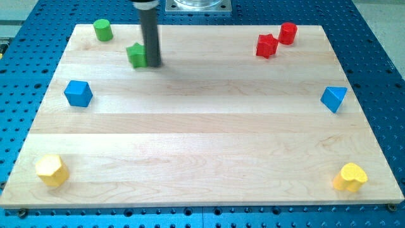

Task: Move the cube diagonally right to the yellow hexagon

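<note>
A blue cube (78, 93) sits near the board's left edge, about midway up. A yellow hexagon (50, 170) lies at the bottom left corner, below the cube and slightly left of it. My tip (153, 64) is at the end of the dark rod near the view's top, touching or just right of a green star-shaped block (137, 54). The tip is well up and to the right of the blue cube.
A green cylinder (102, 29) stands at the top left. A red star block (266, 45) and a red cylinder (288, 33) sit at the top right. A blue triangular block (334, 98) is at the right edge. A yellow heart-shaped block (351, 177) is at the bottom right.
</note>
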Controlling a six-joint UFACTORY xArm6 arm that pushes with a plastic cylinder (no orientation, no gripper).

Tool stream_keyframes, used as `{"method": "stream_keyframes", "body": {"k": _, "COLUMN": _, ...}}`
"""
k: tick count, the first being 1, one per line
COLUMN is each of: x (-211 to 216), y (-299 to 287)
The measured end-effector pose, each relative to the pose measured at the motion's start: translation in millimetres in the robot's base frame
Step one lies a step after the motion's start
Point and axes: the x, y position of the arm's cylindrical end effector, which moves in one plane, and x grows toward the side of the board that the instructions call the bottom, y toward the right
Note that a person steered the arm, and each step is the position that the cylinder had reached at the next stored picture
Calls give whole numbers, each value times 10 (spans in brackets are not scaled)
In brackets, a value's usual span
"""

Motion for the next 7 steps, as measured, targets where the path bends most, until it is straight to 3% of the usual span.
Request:
{"method": "stream_keyframes", "body": {"k": 2, "x": 354, "y": -405}}
{"method": "stream_keyframes", "body": {"k": 4, "x": -123, "y": -530}}
{"method": "stream_keyframes", "body": {"k": 6, "x": 329, "y": -1522}}
{"method": "stream_keyframes", "body": {"k": 7, "x": 591, "y": -1522}}
